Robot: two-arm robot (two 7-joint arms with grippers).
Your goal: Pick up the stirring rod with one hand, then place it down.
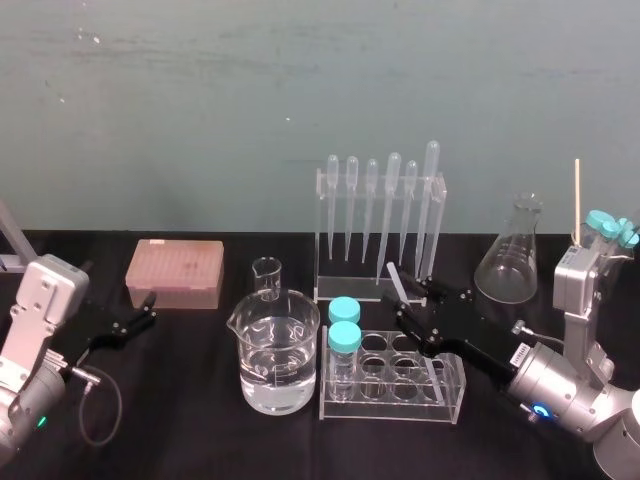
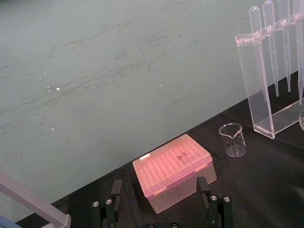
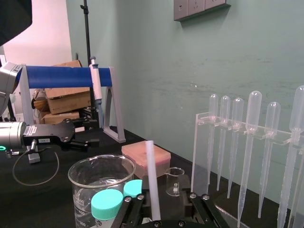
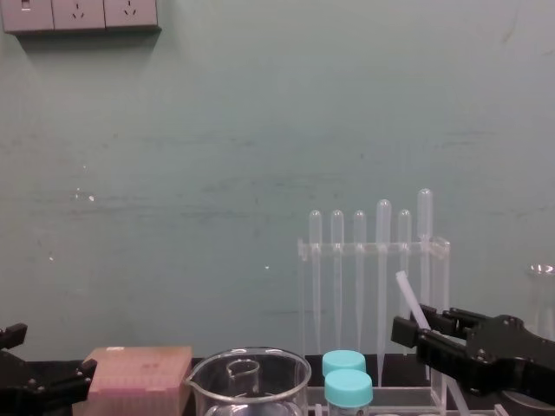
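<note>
- Black desk (image 1: 200, 440); pale green wall (image 1: 300, 80) behind, sockets (image 4: 78, 13) high on it.
- Between the right hand's opening fingers: the rod (image 1: 396, 282), standing in the tube rack (image 1: 390, 405).
- Long axis tilted: upper end out past the fingers, leaning left and away toward the pipette rack (image 1: 350, 288); lower end below the hand, down in the tube rack's right side.
- Far off to that hand's left, parked low over the desk with fingers apart: the left hand (image 1: 148, 310).
</note>
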